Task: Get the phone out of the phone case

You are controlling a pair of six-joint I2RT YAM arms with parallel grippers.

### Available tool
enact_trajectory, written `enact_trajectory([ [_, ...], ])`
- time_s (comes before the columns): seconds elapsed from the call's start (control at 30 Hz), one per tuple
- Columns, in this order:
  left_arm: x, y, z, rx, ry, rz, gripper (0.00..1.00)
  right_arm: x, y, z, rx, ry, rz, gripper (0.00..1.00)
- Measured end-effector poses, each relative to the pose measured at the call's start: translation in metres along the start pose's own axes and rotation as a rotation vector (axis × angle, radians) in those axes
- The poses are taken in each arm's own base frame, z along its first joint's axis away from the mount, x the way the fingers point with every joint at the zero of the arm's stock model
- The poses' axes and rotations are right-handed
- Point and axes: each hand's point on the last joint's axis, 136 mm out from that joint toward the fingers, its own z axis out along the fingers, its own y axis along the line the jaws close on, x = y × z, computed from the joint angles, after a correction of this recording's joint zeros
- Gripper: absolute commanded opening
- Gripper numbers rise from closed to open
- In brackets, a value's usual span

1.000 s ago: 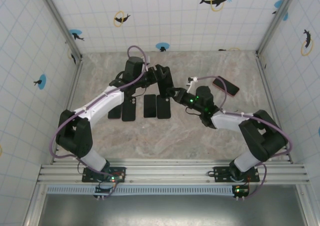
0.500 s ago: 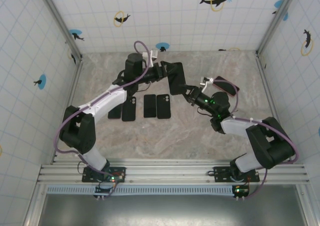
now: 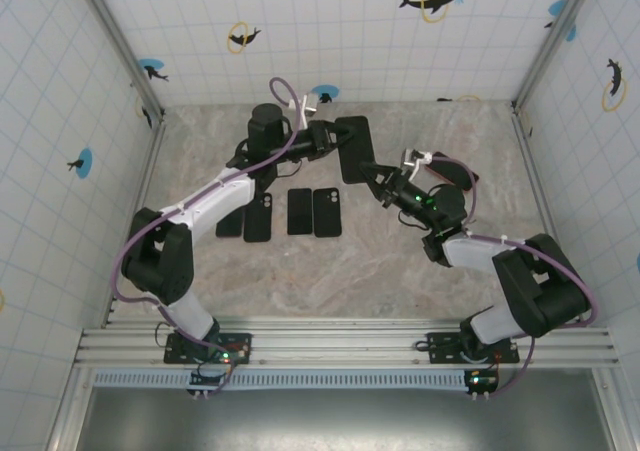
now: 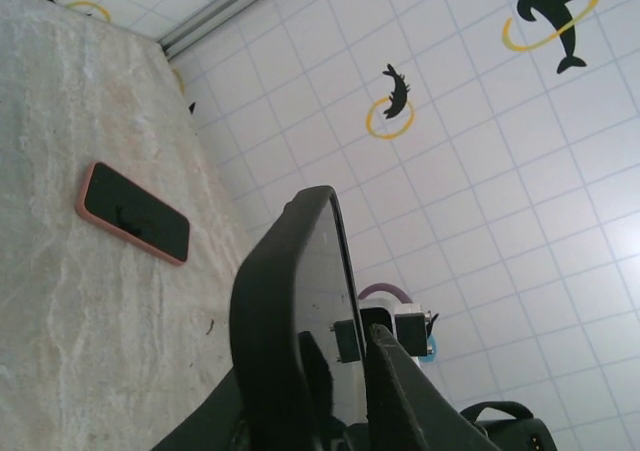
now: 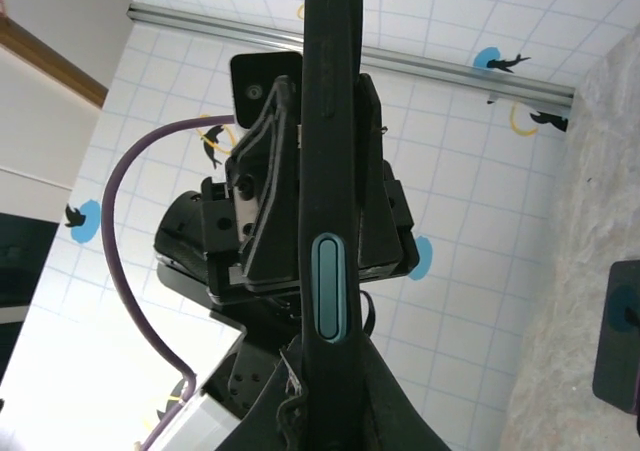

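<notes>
A phone in a black phone case (image 3: 352, 149) is held up off the table between both arms, behind the row of phones. My left gripper (image 3: 325, 137) is closing on its left part. In the left wrist view, the case (image 4: 270, 311) stands edge-on with a finger on each side, the left gripper (image 4: 345, 376) closing around it. My right gripper (image 3: 376, 177) is shut on the lower right end. The right wrist view has the case's (image 5: 330, 91) side edge with a teal button (image 5: 329, 287); the right gripper (image 5: 332, 416) grips its base and the left gripper (image 5: 300, 206) is closing around it higher up.
Several dark phones (image 3: 299, 211) lie in a row on the marble table (image 3: 330, 271) in front of the grippers. A pink-cased phone (image 3: 457, 171) lies at the back right, partly behind the right arm, the same pink-cased phone (image 4: 133, 212) lying flat. Tiled walls enclose the table.
The left gripper is closing onto the cased phone. Both arms have carried it up and toward the back right, away from the row.
</notes>
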Motion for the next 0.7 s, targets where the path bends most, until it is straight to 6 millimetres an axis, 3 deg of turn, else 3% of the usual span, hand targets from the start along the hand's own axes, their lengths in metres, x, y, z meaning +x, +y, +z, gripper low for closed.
enact_trajectory([
  [0.33, 0.002, -0.007, -0.001, 0.032, 0.023, -0.050, 0.09, 0.002, 0.003, -0.006, -0.021, 0.017, 0.004, 0.04],
  [0.47, 0.003, -0.010, 0.000, 0.050, 0.027, -0.066, 0.01, 0.002, 0.003, -0.008, -0.022, 0.018, -0.003, 0.28],
  [0.7, -0.005, -0.007, -0.001, 0.072, -0.038, -0.068, 0.00, 0.000, 0.003, -0.012, 0.033, 0.003, -0.139, 0.43],
])
